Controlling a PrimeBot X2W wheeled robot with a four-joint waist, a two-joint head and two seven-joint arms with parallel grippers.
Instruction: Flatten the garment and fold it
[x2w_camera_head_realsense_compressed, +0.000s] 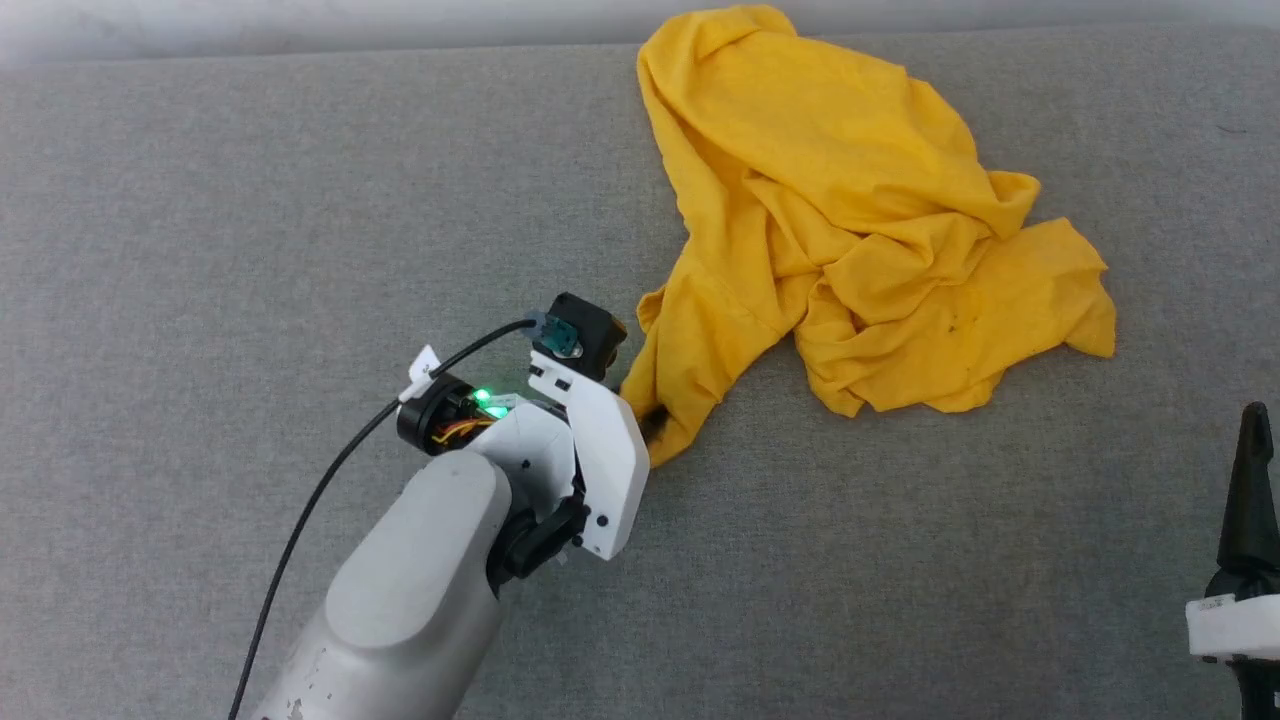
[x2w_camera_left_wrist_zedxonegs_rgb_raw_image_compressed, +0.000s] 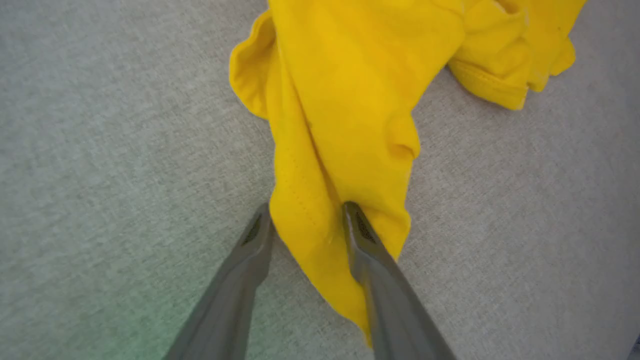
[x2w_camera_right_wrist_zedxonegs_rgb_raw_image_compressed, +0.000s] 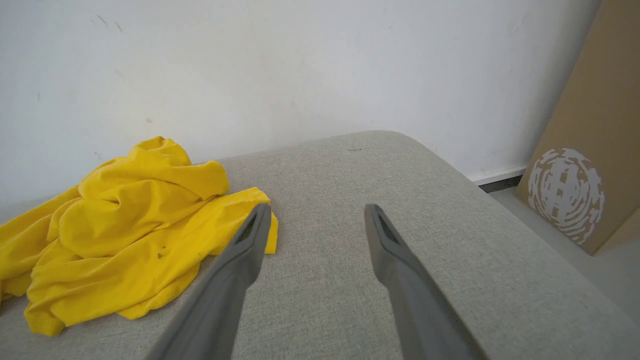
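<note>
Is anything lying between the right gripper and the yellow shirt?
No. In the head view, the stretch from the right gripper to the near edge of the garment is bare grey cushion.

In the head view the garment (x2w_camera_head_realsense_compressed: 860, 220) lies on the padded surface (x2w_camera_head_realsense_compressed: 250, 200), from the upper middle to the right of the frame. Its lowest corner comes down to the centre. In the left wrist view this corner sits between the fingers of the left gripper (x2w_camera_left_wrist_zedxonegs_rgb_raw_image_compressed: 307, 220). The right gripper (x2w_camera_head_realsense_compressed: 1250, 480) is at the lower right edge, well apart from the garment. Behind the surface stands a wall (x2w_camera_right_wrist_zedxonegs_rgb_raw_image_compressed: 300, 60).
</note>
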